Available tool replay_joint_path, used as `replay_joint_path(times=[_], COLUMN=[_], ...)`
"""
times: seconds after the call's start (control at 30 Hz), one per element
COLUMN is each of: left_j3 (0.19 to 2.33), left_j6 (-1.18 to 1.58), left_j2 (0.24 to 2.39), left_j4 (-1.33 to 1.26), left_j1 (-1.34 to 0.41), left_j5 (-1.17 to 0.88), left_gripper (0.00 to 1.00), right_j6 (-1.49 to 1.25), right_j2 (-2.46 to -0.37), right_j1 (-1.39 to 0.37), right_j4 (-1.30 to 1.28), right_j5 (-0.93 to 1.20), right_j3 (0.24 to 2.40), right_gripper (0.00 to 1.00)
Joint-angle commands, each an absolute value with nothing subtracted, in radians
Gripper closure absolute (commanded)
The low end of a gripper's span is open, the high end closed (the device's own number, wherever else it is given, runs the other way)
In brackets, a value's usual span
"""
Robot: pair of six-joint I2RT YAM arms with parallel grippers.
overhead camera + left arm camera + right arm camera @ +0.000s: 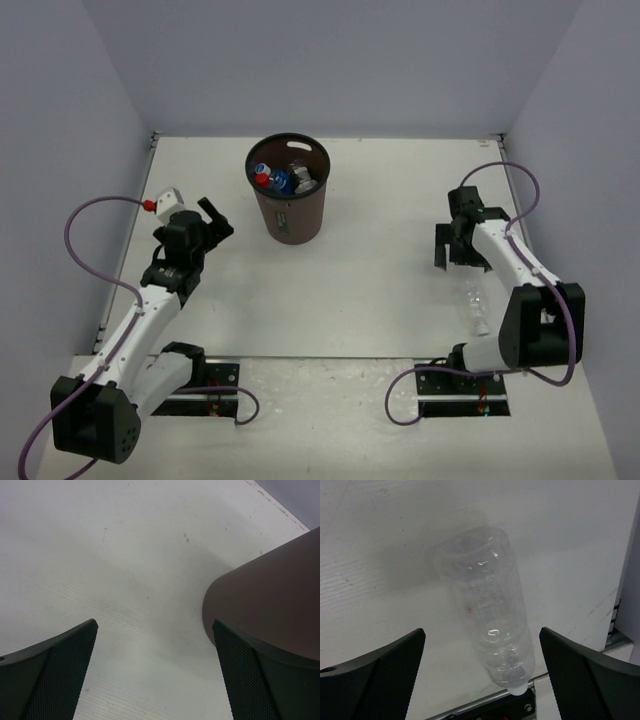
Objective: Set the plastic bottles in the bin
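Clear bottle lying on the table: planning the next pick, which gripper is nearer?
Right. The right gripper hovers open over the clear bottle; the left gripper is across the table, beside the bin.

The plain bottle (490,625) is clear, shiny plastic with ridges. The bin (270,595) is smooth, dull plastic. The table (125,555) under the bin is dull, finely lined.

pale lavender walls (330,60) closed in a white table (380,290) on three sides — the light was even, the shadows soft and faint.
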State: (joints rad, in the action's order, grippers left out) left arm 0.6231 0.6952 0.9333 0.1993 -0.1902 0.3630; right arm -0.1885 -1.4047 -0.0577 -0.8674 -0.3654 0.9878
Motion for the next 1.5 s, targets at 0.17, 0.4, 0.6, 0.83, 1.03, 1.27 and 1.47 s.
replay_joint_path(times=[0.17, 0.4, 0.6, 0.83, 1.03, 1.27, 1.47], left_j3=[0.621, 0.621, 0.61, 0.615, 0.618, 0.618, 0.614], left_j6=[0.689, 0.69, 0.69, 0.689, 0.689, 0.692, 0.69], left_j2=[0.881, 0.853, 0.832, 0.839, 0.82, 0.796, 0.784], left_j4=[0.192, 0.215, 0.205, 0.211, 0.22, 0.228, 0.235], left_j1=[-0.183, -0.181, -0.183, -0.182, -0.183, -0.183, -0.183], left_j5=[0.452, 0.478, 0.468, 0.445, 0.412, 0.362, 0.344], left_gripper=[0.0, 0.0, 0.0, 0.0, 0.0, 0.0, 0.0], right_j6=[-0.134, -0.164, -0.181, -0.103, -0.177, -0.209, -0.095], right_j2=[-1.585, -1.637, -1.584, -1.362, -1.092, -1.097, -1.377], right_j1=[-0.005, -0.005, -0.005, -0.087, -0.222, -0.459, -0.61], right_j4=[-0.795, -0.801, -0.85, -0.735, -0.324, 0.18, 0.337], right_j5=[-0.281, -0.341, -0.262, 0.1, 0.389, 0.352, 0.257], right_j3=[0.982, 1.001, 1.071, 1.229, 1.313, 1.368, 1.601], right_gripper=[0.02, 0.25, 0.89, 0.97, 0.96, 0.94, 0.94])
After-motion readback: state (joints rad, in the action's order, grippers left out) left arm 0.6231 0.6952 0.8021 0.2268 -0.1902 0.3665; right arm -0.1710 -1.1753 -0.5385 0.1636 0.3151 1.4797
